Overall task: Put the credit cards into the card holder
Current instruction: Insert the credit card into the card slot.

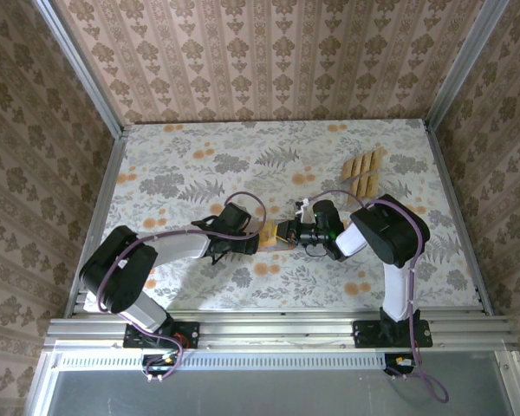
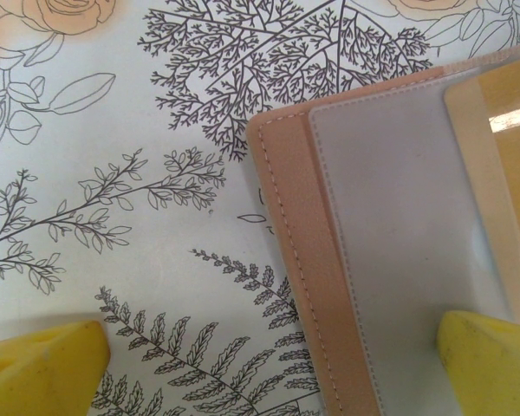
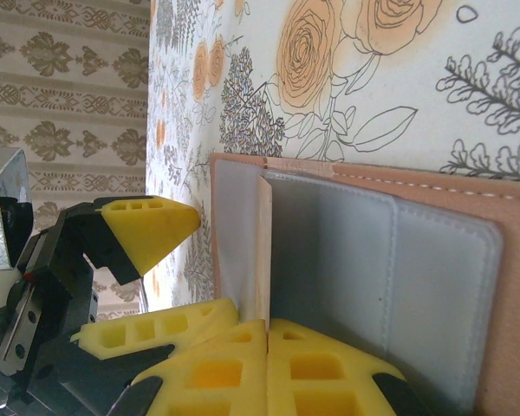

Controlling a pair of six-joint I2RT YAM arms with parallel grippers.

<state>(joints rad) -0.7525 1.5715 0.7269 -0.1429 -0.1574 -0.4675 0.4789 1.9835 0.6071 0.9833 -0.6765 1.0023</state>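
My right tool [image 3: 267, 364] was shut tight on 1 card [image 3: 264, 251]. It gripped the card by its near edge and held it on edge, so the thin side pointed into the holder [image 3: 373, 260]. I judged that angle was chosen to let the card slide under a grey pocket panel rather than skid over it. Its far edge sat right at the slit between 2 panels, and I could not tell how deep it had gone.

My left tool [image 2: 264, 368] stood fully open and held nothing. 1 finger [image 2: 490, 360] lay over the holder's grey panel, seemingly pressing it down, while the other [image 2: 39, 364] hung over the bare desk [image 1: 182, 165] beside the holder. That hold looked meant to pin the open holder flat so my push with the card would not shove it away.

The holder lay open near the middle of the desk, between both tools. The spare cards [image 1: 364, 173] waited in 2 short rows toward the far right corner, well apart from the holder. Most of the job was therefore not yet done.
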